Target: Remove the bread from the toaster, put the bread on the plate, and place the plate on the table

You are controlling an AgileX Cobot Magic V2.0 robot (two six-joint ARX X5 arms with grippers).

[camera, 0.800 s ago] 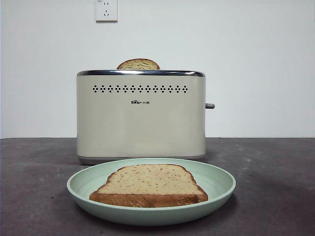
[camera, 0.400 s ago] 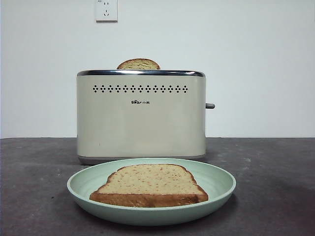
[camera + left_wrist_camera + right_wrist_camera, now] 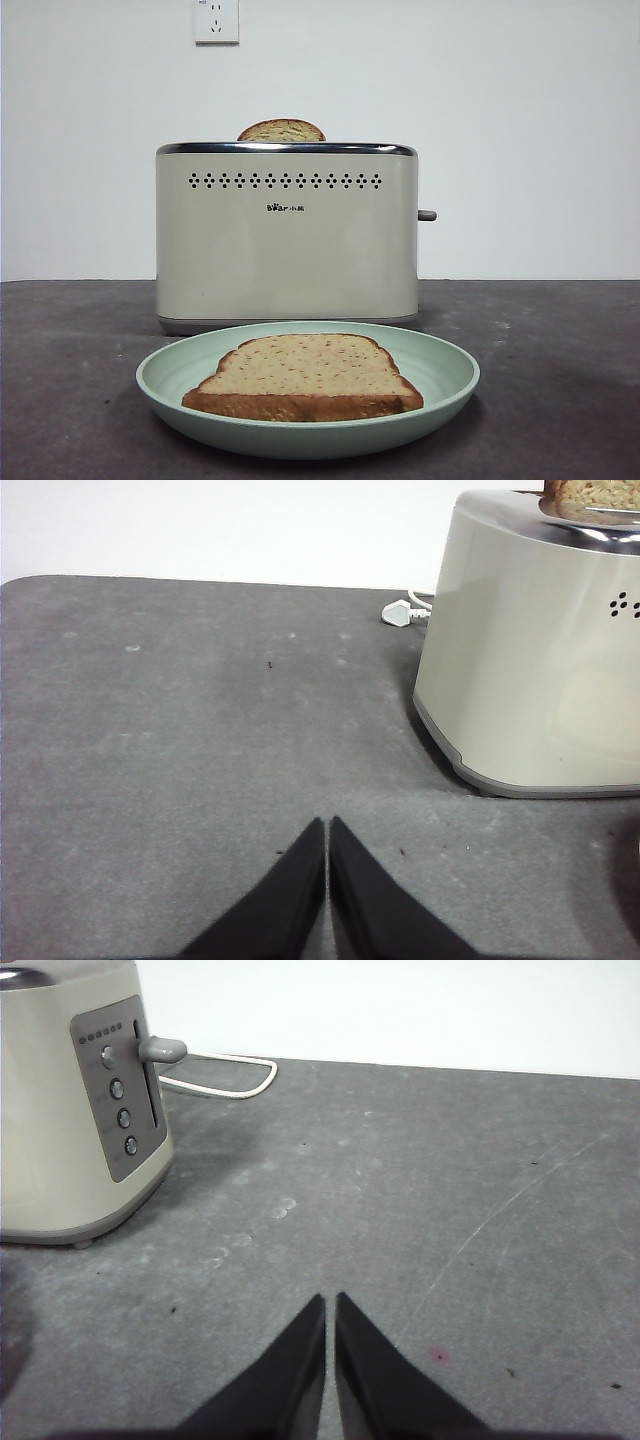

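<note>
Inspecting the scene finds the bread [image 3: 302,376] lying flat in the pale green plate [image 3: 450,372], and the plate resting on the surface [image 3: 560,380] just in front of the cream toaster [image 3: 287,235]; by this layout the task appears complete or all but complete. Both arms are well clear: the left hand [image 3: 327,830] is clenched, grasping nothing, over bare surface beside the toaster's plain end, and the right hand [image 3: 330,1305] is likewise clenched and empty off the lever end. Risks, as judgement: a second slice [image 3: 281,131] stands in the toaster slot, and any further reach could lift the wrong piece or crowd the plate. The plate sits near the front edge of the view; how near the surface's real edge cannot be told, so a nudge from a returning arm might slide it. The white power cord [image 3: 225,1072] behind the toaster could snag a low sweep. Count: one toaster, one plate, two slices, one cord with plug [image 3: 400,612], one wall socket [image 3: 216,21], two hands.
</note>
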